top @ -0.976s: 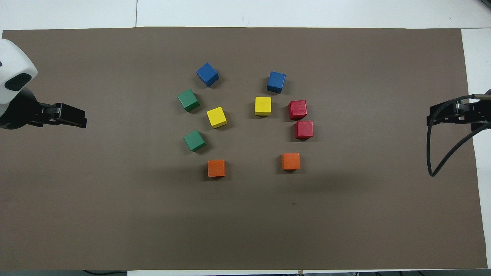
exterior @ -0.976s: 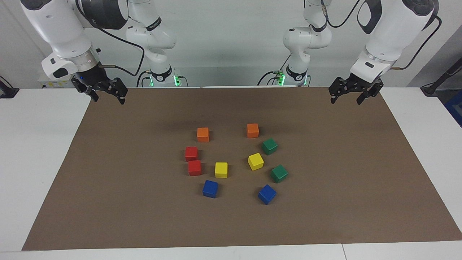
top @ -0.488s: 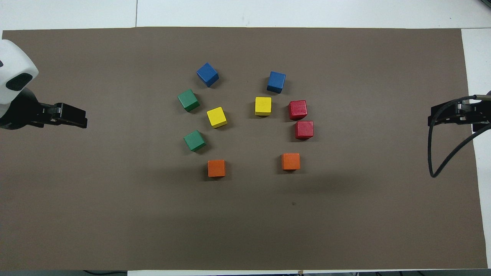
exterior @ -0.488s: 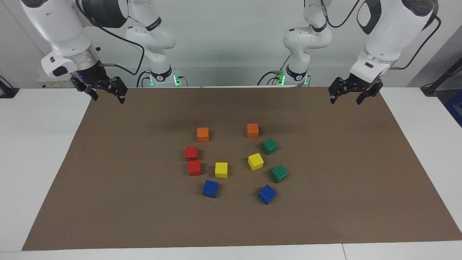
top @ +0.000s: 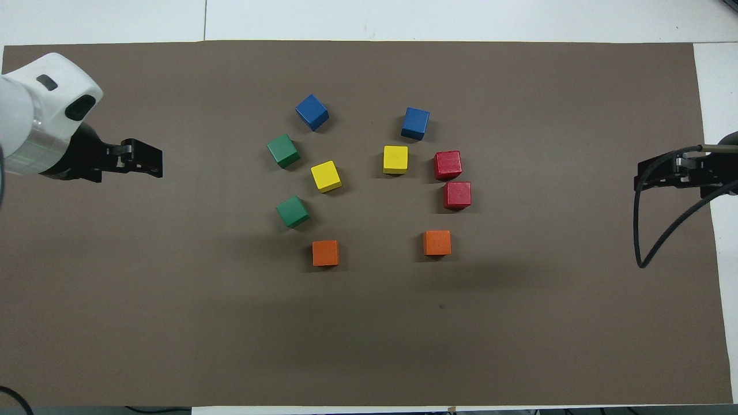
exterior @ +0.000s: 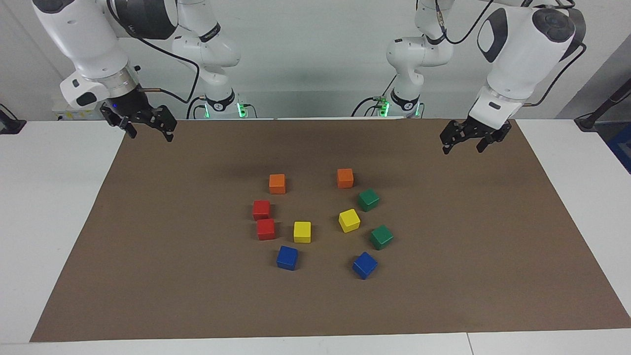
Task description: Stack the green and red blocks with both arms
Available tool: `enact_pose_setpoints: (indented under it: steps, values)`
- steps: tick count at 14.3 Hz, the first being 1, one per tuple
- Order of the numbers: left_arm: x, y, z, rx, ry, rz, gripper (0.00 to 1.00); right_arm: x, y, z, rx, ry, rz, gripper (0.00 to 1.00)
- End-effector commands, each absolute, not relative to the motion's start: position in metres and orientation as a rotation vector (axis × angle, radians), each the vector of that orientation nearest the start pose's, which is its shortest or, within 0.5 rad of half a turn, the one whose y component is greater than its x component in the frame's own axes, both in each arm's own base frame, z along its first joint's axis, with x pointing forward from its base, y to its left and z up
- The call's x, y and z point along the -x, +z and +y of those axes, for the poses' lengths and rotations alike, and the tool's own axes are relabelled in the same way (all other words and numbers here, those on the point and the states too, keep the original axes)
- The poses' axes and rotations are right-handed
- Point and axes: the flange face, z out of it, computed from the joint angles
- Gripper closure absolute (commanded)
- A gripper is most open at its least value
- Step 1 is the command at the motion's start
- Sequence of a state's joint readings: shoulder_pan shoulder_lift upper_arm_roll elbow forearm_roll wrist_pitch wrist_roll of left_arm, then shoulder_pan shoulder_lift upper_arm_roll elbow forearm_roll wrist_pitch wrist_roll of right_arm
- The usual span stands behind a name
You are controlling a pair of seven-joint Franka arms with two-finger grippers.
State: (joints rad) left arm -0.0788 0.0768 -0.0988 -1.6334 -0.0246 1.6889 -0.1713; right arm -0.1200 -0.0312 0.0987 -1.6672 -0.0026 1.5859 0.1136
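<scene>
The left gripper [exterior: 462, 142], fingers spread wide and gripping nothing, is hanging over the brown mat [exterior: 148, 246] at its own arm's end. Well apart from it toward the middle, two small glossy dark green cubes [exterior: 368, 199] [exterior: 381, 237] are sitting on the mat, then two bright red cubes [exterior: 261, 209] [exterior: 265, 229] just beside each other. The right gripper [exterior: 149, 131], equally wide and empty, is hovering over the mat's edge, well apart from the red pair.
</scene>
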Motion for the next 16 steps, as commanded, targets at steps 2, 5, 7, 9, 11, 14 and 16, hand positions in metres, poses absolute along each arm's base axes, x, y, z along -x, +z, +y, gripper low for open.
enact_pose_setpoints:
  steps: [2,5,7,9,11,14,16]
  values:
    - [-0.609,0.507,-0.154,3.166,0.066,-0.086,0.0,-0.552,0.562,0.01,3.124,0.074,0.203,0.0]
    - [-0.628,0.464,-0.194,3.169,0.038,-0.163,0.0,-0.565,0.525,0.031,3.124,0.067,0.159,0.0]
    - [-0.635,0.45,-0.205,3.175,0.033,-0.181,0.0,-0.571,0.494,0.034,3.122,0.082,0.151,0.0]
    - [-0.636,0.439,-0.235,3.164,0.056,-0.272,0.0,-0.573,0.453,0.059,3.123,0.09,0.117,0.0]
    - [-0.63,0.426,-0.254,3.138,0.083,-0.387,0.0,-0.575,0.421,0.081,3.121,0.089,0.14,0.0]
    - [-0.621,0.406,-0.258,3.114,0.12,-0.449,0.0,-0.574,0.407,0.126,3.12,0.085,0.194,0.0]
    - [-0.618,0.4,-0.258,3.105,0.142,-0.45,0.0,-0.574,0.398,0.135,3.119,0.088,0.193,0.0]
